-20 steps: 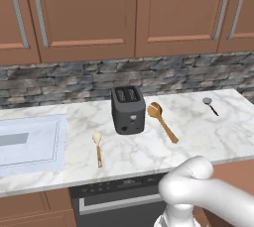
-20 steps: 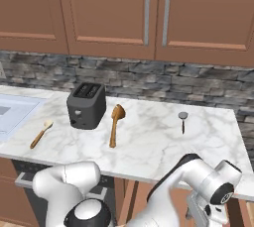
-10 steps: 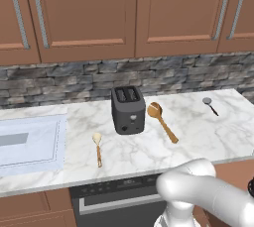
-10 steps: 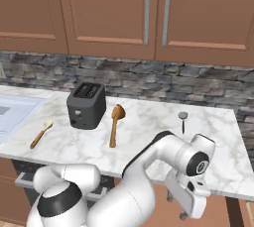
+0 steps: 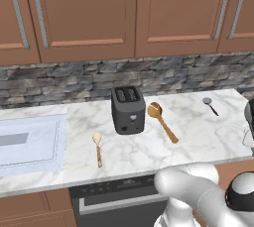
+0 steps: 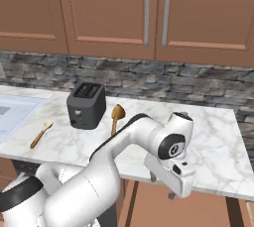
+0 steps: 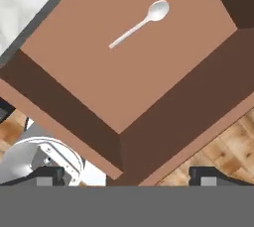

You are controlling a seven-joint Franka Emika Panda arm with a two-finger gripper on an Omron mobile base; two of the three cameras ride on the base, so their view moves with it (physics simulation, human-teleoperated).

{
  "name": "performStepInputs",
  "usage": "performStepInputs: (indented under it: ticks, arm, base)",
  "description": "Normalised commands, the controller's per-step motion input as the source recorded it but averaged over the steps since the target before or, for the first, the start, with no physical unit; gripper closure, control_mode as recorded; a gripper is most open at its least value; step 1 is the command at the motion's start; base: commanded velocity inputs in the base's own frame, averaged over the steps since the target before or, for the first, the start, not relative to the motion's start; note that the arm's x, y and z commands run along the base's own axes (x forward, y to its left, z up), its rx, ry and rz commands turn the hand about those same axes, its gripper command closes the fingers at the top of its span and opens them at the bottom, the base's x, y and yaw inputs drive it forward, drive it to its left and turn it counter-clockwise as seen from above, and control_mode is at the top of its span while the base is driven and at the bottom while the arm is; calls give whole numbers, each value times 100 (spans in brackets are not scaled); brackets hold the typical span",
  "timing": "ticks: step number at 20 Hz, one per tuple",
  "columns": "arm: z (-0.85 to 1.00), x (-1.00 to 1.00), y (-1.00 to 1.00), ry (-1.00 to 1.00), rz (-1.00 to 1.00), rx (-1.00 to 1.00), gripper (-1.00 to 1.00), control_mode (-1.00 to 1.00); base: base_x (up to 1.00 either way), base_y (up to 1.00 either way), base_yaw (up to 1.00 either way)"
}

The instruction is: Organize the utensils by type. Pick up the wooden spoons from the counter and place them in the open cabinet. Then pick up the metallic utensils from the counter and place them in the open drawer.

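Note:
On the white marble counter (image 5: 198,141) a long golden-brown wooden spoon (image 5: 162,120) lies right of the toaster. A shorter wooden spoon (image 5: 97,147) with a pale bowl lies to its front left. A dark metallic utensil (image 5: 209,105) rests at the far right near the backsplash. My gripper (image 6: 163,187) hangs above the open drawer, pointing down, jaws open and empty. In the hand view my gripper (image 7: 128,176) looks into the open drawer (image 7: 74,117), where a silver spoon (image 7: 141,23) lies on the floor. The open cabinet is out of view.
A black toaster (image 5: 128,109) stands mid-counter. A sink (image 5: 30,141) sits at the left. Shut wall cabinets with silver bar handles (image 5: 79,13) hang above. An oven front (image 5: 119,196) sits under the counter. My own arm (image 6: 144,132) blocks part of the counter's right half.
In the right base view my hand has swung left and up from the lower right. The jaws stay open. Nothing on the counter has moved.

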Motion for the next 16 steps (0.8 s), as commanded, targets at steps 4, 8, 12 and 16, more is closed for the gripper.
performStepInputs:
  ticks: [4,8,12,16]
  arm:
    - [42,15,43,-48,27,0,-100,-100]
    - [39,37,42,-33,24,0,-100,-100]
    - [37,51,32,-20,21,0,-100,-100]
    - [47,56,23,-3,20,0,-100,-100]
  base:
    - [0,0,0]
    - [0,0,0]
    - [0,0,0]
    - [0,0,0]
